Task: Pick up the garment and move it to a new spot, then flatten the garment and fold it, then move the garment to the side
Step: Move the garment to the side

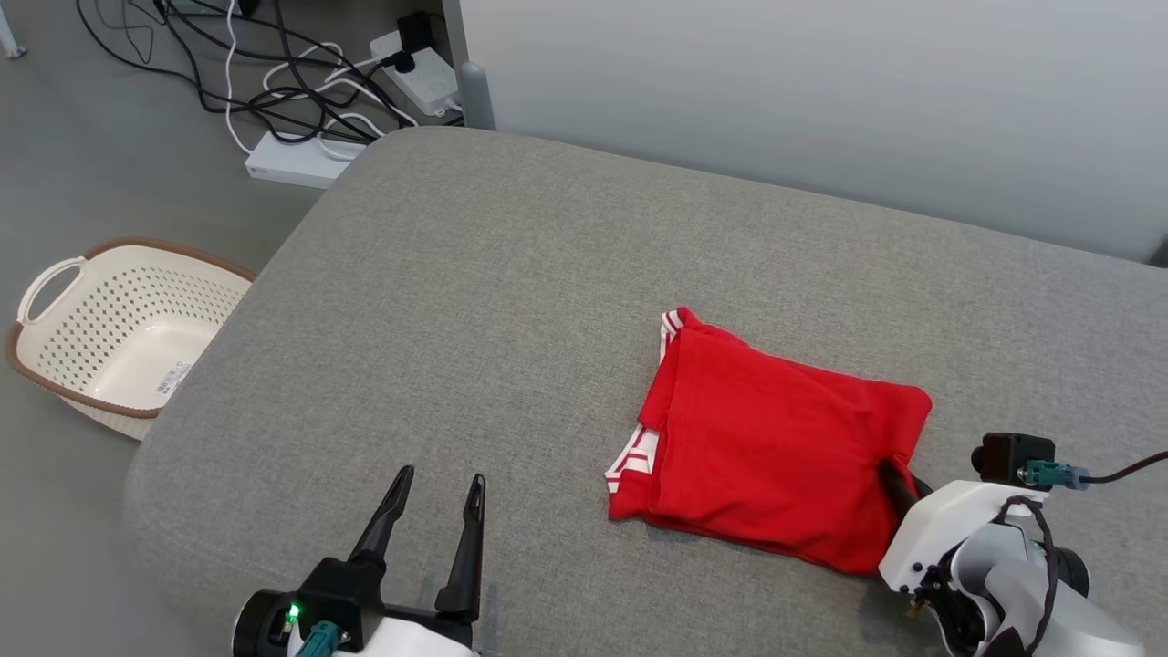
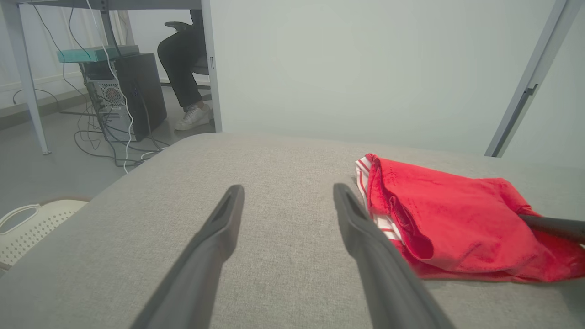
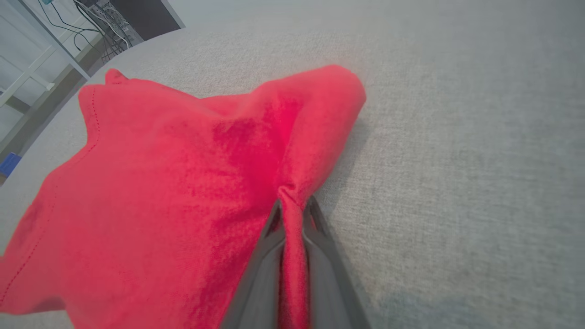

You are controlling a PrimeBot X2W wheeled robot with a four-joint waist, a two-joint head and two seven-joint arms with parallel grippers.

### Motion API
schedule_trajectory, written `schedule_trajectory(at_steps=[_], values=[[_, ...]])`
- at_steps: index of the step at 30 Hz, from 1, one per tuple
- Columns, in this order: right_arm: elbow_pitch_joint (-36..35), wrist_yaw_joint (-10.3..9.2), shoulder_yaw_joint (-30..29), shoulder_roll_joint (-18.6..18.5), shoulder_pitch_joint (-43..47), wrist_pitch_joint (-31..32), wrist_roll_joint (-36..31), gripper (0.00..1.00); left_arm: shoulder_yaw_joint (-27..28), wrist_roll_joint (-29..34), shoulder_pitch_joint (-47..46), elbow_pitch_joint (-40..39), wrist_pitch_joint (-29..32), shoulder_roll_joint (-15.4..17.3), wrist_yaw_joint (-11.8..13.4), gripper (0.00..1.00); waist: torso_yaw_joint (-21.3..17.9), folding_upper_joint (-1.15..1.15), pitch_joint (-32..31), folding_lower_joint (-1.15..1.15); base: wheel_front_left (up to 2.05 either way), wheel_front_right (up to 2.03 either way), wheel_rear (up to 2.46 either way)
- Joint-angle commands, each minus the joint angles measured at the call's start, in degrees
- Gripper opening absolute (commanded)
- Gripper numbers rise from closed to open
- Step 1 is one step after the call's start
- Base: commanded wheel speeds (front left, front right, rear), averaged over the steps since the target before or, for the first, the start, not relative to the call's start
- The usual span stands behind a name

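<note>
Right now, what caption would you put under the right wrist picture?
The robot's right hand pinches a bunched edge of the red garment on the grey cushion.

The right jaws pinch the bunched red garment (image 3: 183, 183).

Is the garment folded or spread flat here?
Folded: the garment lies in stacked layers, striped trim showing beneath, right end effector pinching its edge.
</note>
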Motion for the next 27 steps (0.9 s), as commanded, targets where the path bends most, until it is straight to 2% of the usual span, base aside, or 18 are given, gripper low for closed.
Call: schedule_trajectory(at_steps=[1, 9, 18, 27], values=[[-1.69, 0.0, 1.48, -0.48, -0.6, -1.18, 0.3, 0.0, 2.03, 0.42, -3.18, -1.7, -0.59, 0.05, 0.52, 1.0, -0.83, 0.0, -0.41, 0.0, 0.0, 0.0, 0.0], [-5.51, 0.0, 3.69, -1.57, -4.22, -3.33, -3.88, 0.0, 2.88, 1.04, -2.59, -2.63, -0.59, 0.05, 0.35, 1.0, -5.08, 0.0, -0.95, 0.0, 0.0, 0.0, 0.0], [-12.7, 0.0, -3.63, -2.7, -5.01, -3.37, -13.53, 0.0, 2.99, 1.73, -4.06, -2.96, -0.59, 0.05, -0.22, 1.0, -9.82, 0.0, 0.17, 0.0, 0.0, 0.0, 0.0], [-14.81, 0.0, -10.72, -2.61, -3.32, -3.37, -21.76, 0.0, 1.74, 2.2, -7.72, -2.83, -0.59, 0.05, -0.89, 1.0, -16.3, 0.0, 1.95, 0.0, 0.0, 0.0, 0.0]])
